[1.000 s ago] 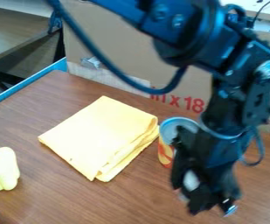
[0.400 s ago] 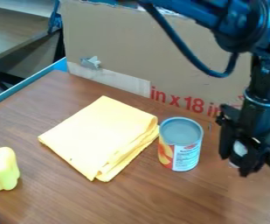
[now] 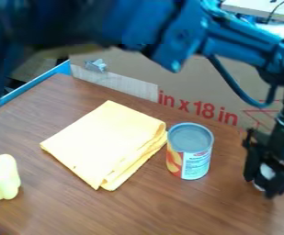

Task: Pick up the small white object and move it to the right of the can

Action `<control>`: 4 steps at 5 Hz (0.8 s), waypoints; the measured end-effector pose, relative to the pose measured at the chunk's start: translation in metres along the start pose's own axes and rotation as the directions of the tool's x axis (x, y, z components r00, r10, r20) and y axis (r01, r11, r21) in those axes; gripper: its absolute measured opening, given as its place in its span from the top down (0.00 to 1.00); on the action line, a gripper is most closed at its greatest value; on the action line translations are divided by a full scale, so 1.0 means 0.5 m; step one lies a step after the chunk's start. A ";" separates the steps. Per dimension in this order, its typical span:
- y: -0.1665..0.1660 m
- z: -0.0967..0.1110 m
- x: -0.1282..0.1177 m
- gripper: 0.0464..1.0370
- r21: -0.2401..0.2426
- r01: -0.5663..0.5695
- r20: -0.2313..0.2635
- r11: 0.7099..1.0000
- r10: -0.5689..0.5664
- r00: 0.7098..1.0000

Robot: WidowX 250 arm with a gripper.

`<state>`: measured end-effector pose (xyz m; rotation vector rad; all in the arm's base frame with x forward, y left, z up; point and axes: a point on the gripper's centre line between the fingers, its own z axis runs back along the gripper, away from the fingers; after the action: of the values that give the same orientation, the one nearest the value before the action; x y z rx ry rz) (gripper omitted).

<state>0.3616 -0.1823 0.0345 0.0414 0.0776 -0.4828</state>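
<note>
Swung gripper [image 3: 278, 186] farther from can [image 3: 195, 164]; couldn't tell if apart or together. Saw can upright nearest gripper, folded yellow cloth [image 3: 104, 142] beyond, pepper [image 3: 2, 178] farthest off.

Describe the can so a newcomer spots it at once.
On the brown table, find the folded yellow cloth in front of the cardboard. Just right of it in the picture stands an upright can with a grey top and an orange, red and white label. It is round-topped and straight-sided, unlike the flat cloth and the pale yellow pepper at the left edge.
</note>
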 end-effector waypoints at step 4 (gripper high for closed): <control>-0.027 -0.016 -0.015 0.10 -0.040 -0.026 -0.021 0.999 0.025 0.999</control>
<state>0.3481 -0.1904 0.0268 0.0076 0.1069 -0.4551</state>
